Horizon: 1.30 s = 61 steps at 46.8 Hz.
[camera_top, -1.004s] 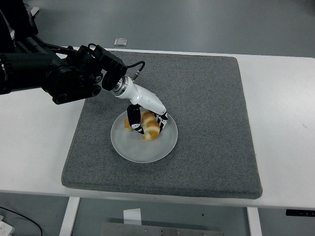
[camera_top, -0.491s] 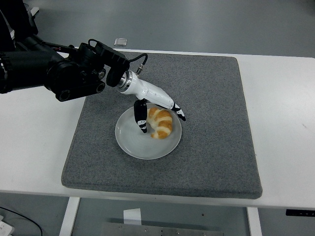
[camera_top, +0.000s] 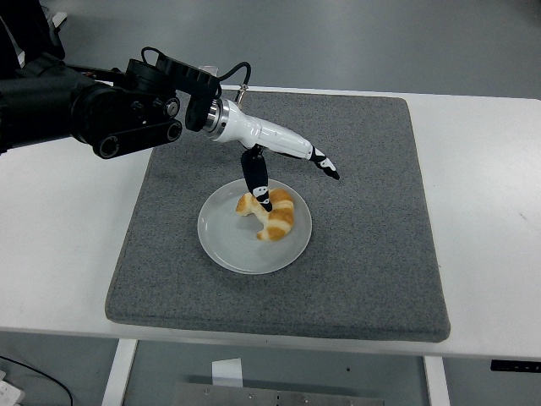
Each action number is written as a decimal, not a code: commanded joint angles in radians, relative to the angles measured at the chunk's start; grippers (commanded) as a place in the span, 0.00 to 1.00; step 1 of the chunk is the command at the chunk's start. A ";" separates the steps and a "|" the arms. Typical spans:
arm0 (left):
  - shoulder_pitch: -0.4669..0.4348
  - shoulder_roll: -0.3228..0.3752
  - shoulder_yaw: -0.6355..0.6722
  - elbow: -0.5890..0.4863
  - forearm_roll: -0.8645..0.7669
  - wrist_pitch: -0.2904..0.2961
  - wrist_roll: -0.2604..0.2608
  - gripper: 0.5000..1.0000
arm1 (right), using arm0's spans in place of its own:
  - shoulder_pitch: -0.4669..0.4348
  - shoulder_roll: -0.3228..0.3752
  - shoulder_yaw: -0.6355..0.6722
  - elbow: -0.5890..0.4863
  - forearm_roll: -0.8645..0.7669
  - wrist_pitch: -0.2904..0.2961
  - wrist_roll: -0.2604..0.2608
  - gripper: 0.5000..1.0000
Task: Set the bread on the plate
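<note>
Fingers (camera_top: pixel 325 166) of the left hand (camera_top: pixel 283 156) are spread and loose, gripping nothing: the long ones stretch out straight toward the right, well above the grey mat (camera_top: pixel 363 211), while the thumb (camera_top: pixel 256 178) hangs down on its own toward the food. The thumb's black tip overlaps the upper left part of the bread (camera_top: pixel 270 216) in this view; whether it actually touches the crust cannot be told. The hand itself is white along its back with black tips, and it joins a bulky black arm (camera_top: pixel 93 114) that comes in from the left edge, with a thin cable looping over its wrist.

The bread, a golden croissant with a browned end facing left, lies on the plate (camera_top: pixel 228 241), resting in the upper right half of it and fully inside the rim. The plate is round and white and sits on the grey mat, left of the mat's middle. The mat covers most of the white table (camera_top: pixel 490 211), leaving bare strips at both sides and along the near edge.

A small pale square object (camera_top: pixel 207 73) lies just beyond the table's far edge, above the left arm. The right arm does not show anywhere in the head view.
</note>
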 commanded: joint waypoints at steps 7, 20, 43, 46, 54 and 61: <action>0.004 0.021 -0.023 0.073 -0.274 -0.049 0.000 1.00 | 0.000 0.000 0.000 0.000 0.002 0.000 0.000 0.86; 0.082 0.004 -0.023 0.319 -0.857 -0.085 0.000 1.00 | 0.000 0.000 0.000 0.000 0.000 0.000 0.000 0.86; 0.374 -0.153 -0.660 0.607 -1.028 -0.071 0.000 1.00 | 0.000 0.000 -0.005 0.000 0.000 0.000 0.000 0.86; 0.405 -0.188 -0.759 0.647 -1.032 -0.069 0.000 1.00 | 0.000 0.000 -0.005 0.000 -0.002 0.000 0.000 0.86; 0.449 -0.265 -0.970 0.725 -1.081 -0.037 0.000 1.00 | 0.000 0.000 -0.003 0.000 0.000 0.002 0.000 0.86; 0.471 -0.280 -1.036 0.725 -1.156 0.016 0.000 1.00 | 0.000 0.000 -0.005 0.000 -0.002 0.002 0.000 0.86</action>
